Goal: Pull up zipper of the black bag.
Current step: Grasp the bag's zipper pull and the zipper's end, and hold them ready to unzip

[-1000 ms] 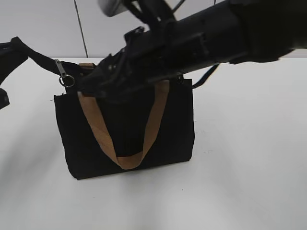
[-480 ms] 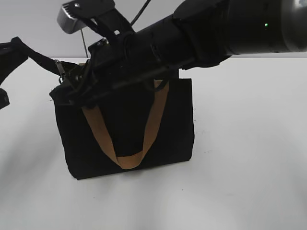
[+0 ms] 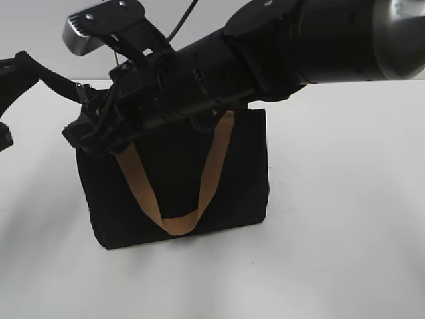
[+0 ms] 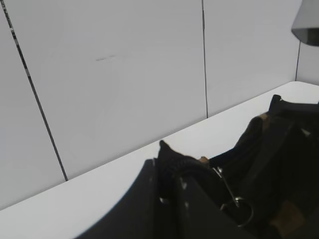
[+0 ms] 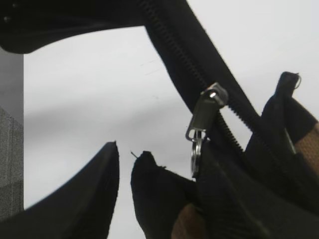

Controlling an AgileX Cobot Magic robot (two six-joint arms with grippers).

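The black bag (image 3: 232,173) stands upright on the white table, its tan handle (image 3: 176,222) hanging down the front. My left gripper (image 3: 8,70) at the far left is shut on the black zip tail (image 3: 56,83) and holds it taut up and to the left; the left wrist view shows its jaws (image 4: 169,174) clamped on it. My right gripper (image 3: 83,133) reaches across to the bag's top left corner. In the right wrist view its jaws (image 5: 157,164) are open around the bag's corner (image 5: 149,194). The silvery zipper (image 5: 204,110) with its ring hangs just beside the right finger, not gripped.
The white tabletop (image 3: 345,252) spreads around the bag. White wall panels (image 4: 124,74) stand behind the table. The right arm's thick black body (image 3: 279,53) crosses above the bag's top edge and hides it.
My right arm has moved left and down along the bag's top to its left corner and now covers the zipper pull in the exterior view. The left gripper has stayed put.
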